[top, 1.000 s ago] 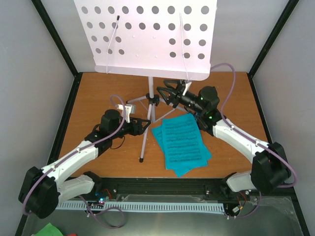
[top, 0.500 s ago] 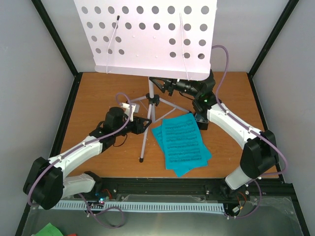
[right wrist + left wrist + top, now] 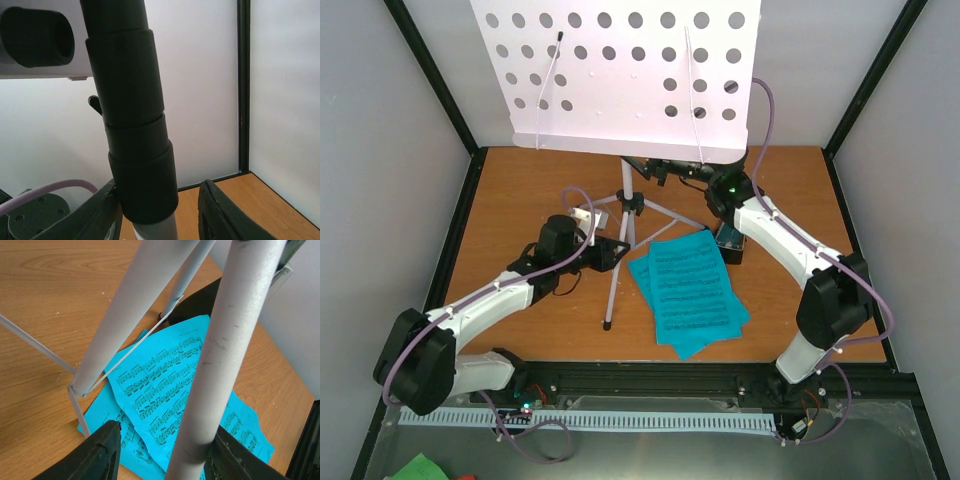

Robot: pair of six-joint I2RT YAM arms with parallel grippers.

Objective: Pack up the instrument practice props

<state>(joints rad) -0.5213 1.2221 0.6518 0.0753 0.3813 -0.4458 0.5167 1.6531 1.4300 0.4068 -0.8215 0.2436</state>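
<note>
The white music stand stands at the back middle, its perforated desk (image 3: 620, 80) above the pole (image 3: 627, 190) and tripod legs. Cyan sheet-music pages (image 3: 692, 292) lie on the table right of the legs and show in the left wrist view (image 3: 160, 385). My left gripper (image 3: 617, 252) is open around the front tripod leg (image 3: 220, 365), which rests against one finger. My right gripper (image 3: 642, 168) is open around the black collar (image 3: 142, 165) of the pole just under the desk. A small dark metronome (image 3: 730, 243) sits behind the pages, partly hidden by my right arm.
The booth's black corner posts (image 3: 440, 90) and grey walls close in the back and sides. The thin tripod braces (image 3: 35, 345) spread low over the wooden table (image 3: 520, 200). A black rail (image 3: 650, 375) runs along the near edge.
My right gripper has moved back and left a little at the pole under the desk. My left gripper has edged down at the front tripod leg.
</note>
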